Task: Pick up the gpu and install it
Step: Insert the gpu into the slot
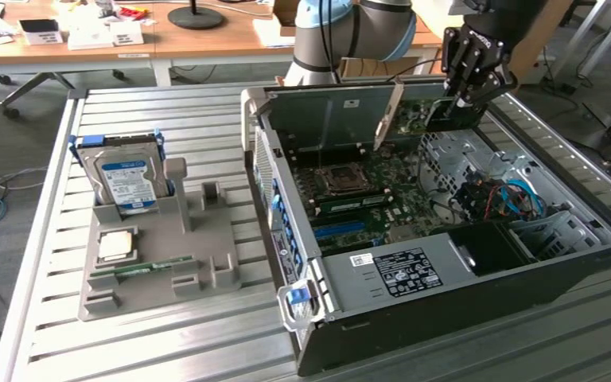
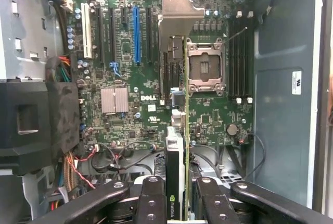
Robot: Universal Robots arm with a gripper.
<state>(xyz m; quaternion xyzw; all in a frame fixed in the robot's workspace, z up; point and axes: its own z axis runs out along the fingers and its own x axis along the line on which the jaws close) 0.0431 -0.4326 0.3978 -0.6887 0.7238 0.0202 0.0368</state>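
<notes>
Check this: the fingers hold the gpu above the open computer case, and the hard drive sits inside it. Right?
Wrong: the exterior view shows the hard drive standing in the grey holder beside the case, not inside it. The fingers do hold the gpu.

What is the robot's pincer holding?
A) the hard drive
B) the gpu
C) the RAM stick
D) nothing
B: the pincer clamps the gpu over the motherboard, while the hard drive stands outside the case.

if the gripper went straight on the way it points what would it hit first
Probably the motherboard, beside the processor socket, met by the gpu that the gripper holds; depth is unclear.
</notes>
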